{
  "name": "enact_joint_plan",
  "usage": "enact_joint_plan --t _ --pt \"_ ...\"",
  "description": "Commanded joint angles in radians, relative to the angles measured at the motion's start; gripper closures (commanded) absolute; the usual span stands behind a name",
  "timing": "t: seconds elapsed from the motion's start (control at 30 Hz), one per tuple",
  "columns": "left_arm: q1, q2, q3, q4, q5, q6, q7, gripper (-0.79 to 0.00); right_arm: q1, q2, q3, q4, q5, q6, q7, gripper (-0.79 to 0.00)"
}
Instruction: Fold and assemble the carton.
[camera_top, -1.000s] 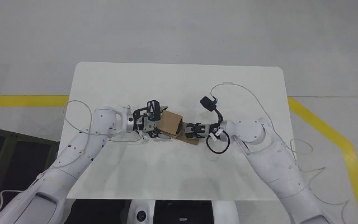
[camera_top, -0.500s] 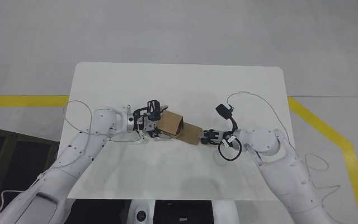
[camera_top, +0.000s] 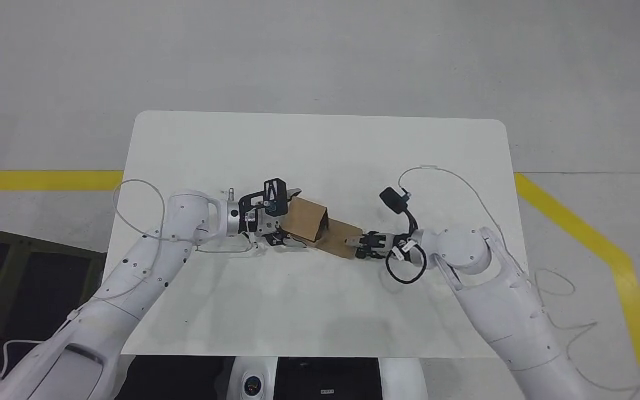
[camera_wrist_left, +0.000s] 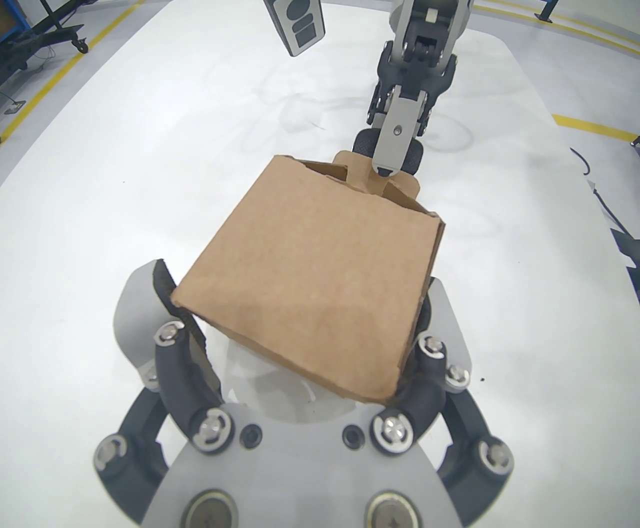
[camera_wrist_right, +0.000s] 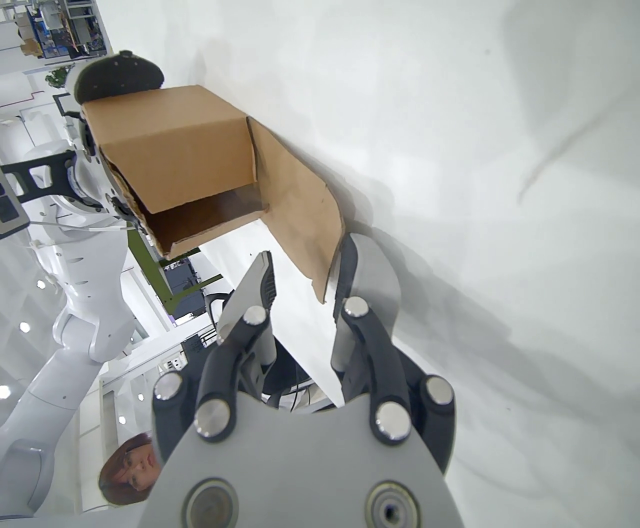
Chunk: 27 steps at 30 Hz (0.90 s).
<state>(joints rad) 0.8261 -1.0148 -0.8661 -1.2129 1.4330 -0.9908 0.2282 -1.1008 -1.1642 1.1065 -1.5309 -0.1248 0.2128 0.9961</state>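
Cardboard carton (camera_wrist_left: 310, 280) in left gripper (camera_wrist_left: 297, 305), at right gripper (camera_wrist_right: 305, 260)

Top camera sits high over the table (camera_top: 420, 150), staring straight down from far off, with the carton (camera_top: 307, 219) small at mid-table. Left wrist camera rides just behind the left gripper (camera_wrist_left: 300, 320), tight against the carton, facing along it to the right gripper (camera_wrist_left: 387, 160) beyond. Right wrist camera looks back the opposite way, close on the carton's open end, and it's rolled sideways, so the table stands like a wall. All three share the carton, and the wrist views face each other across it.
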Motion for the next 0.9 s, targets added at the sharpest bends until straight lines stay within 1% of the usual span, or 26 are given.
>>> enact_joint_plan --t 0.0,0.17,0.33,0.53,0.77,0.83,0.87 --pt "0.000 0.000 -0.001 -0.001 0.001 -0.001 -0.001 -0.785 0.016 -0.004 -0.010 0.016 0.017 -0.011 -0.007 -0.252" --pt "0.001 -0.001 -0.003 -0.002 0.005 -0.005 -0.001 -0.785 0.042 -0.013 -0.027 0.045 0.090 -0.062 -0.004 -0.246" --pt "0.003 -0.002 -0.006 -0.002 0.006 -0.006 -0.002 -0.785 0.049 -0.015 -0.028 0.030 0.133 -0.108 -0.012 -0.256" --pt "0.005 -0.004 -0.008 -0.004 0.011 -0.005 -0.003 -0.785 0.062 -0.017 -0.043 -0.012 0.137 -0.115 -0.009 -0.280" --pt "0.006 -0.005 -0.011 -0.003 0.012 -0.008 -0.006 -0.785 0.088 -0.023 -0.064 -0.006 0.162 -0.122 -0.018 -0.296" --pt "0.006 -0.005 -0.012 -0.003 0.015 -0.011 -0.006 -0.785 0.086 -0.025 -0.061 0.001 0.195 -0.139 -0.030 -0.326" --pt "0.006 -0.005 -0.013 -0.003 0.016 -0.011 -0.006 -0.785 0.087 -0.025 -0.062 0.003 0.197 -0.140 -0.032 -0.326"
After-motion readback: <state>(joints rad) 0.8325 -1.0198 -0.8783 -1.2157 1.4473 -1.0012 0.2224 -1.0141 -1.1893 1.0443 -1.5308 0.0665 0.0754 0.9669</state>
